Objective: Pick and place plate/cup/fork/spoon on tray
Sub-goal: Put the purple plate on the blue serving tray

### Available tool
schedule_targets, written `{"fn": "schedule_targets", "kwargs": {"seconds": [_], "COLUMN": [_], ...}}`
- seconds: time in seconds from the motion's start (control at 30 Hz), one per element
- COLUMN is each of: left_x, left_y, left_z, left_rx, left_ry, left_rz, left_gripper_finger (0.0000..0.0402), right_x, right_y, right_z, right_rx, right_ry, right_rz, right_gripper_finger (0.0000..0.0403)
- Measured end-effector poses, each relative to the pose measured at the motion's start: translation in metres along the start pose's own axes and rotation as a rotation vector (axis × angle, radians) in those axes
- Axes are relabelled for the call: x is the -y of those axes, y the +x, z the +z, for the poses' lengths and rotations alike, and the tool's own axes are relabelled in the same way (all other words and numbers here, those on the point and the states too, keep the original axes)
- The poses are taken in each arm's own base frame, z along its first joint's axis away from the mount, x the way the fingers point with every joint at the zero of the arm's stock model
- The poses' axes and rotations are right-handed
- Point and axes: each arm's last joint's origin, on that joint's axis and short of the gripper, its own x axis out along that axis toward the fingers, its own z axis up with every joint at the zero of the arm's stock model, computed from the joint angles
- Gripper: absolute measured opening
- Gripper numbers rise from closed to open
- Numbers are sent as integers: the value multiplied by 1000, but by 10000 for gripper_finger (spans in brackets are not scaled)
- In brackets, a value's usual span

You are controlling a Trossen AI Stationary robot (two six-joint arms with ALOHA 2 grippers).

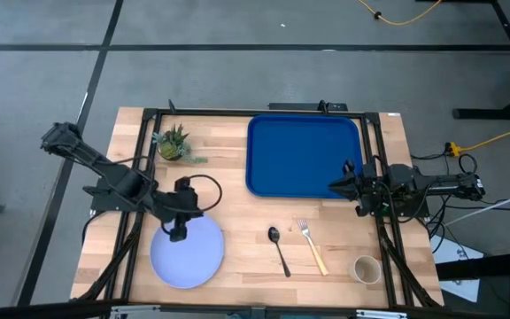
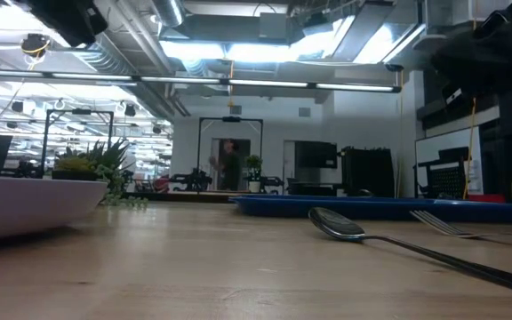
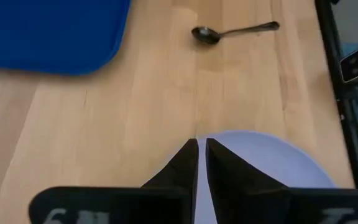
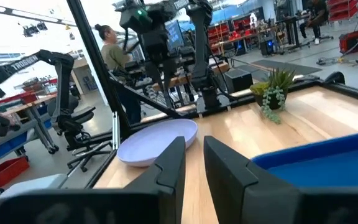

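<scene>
Left gripper (image 1: 177, 234): I see it poised over the upper edge of the plate (image 1: 187, 252), at the near-left of the table (image 1: 237, 182). In the left wrist view its two dark fingers (image 3: 182, 168) stand almost together, only a thin slit between them, with nothing held; their tips sit at the plate's rim (image 3: 272, 155), though I cannot tell whether they touch it.

Right gripper (image 1: 336, 187): I read it as waiting at the right edge of the tray (image 1: 304, 155), tips pointing across the table. In the right wrist view its fingers (image 4: 166, 168) show a narrow gap and hold nothing.

Plate: pale lavender, lying flat on the wood, well apart from the tray. In the low view its rim (image 2: 25, 204) fills the left foreground.

Tray: blue, rectangular, bare, at the far centre-right of the table.

Spoon (image 1: 278, 249): dark, lying on the wood between plate and fork (image 1: 312, 245), bowl toward the tray. The fork lies just beside it, tines toward the tray, tan handle toward the near edge.

Cup (image 1: 366, 268): beige, upright, near the front-right corner, right of the fork.

Small potted plant (image 1: 173, 142): at the far-left corner, left of the tray.

A person (image 4: 112, 53) stands in the room beyond the table.
</scene>
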Motion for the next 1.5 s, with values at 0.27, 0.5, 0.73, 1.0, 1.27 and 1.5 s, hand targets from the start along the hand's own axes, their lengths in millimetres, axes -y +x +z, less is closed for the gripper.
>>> {"fn": "schedule_targets", "kwargs": {"seconds": [0.27, 0.5, 0.73, 1.0, 1.27, 1.5], "left_x": [8, -1, -22, -30, -29, -27], "left_y": [21, 33, 36, 43, 44, 51], "left_z": [0, 3, 12, 14, 23, 25], "left_rx": [-9, 20, 94, -119, -15, -3], "left_ry": [46, 15, -46, 46, 108, 104], "left_rz": [47, 212, 399, 19, 59, 71], "left_gripper_finger": [25, 72, 121, 126, 125, 125], "right_x": [1, 1, 1, 1, 1, 1], "right_y": [0, 0, 0, 0, 0, 0], "right_z": [-3, -3, -3, -3, -3, -3], "right_rx": [-28, -28, -28, -28, -28, -30], "right_ry": [1, 4, 4, 2, 1, 1], "right_rz": [-9, -9, -9, -10, -9, -10], "right_gripper_finger": [65, 65, 65, 65, 65, 65]}}
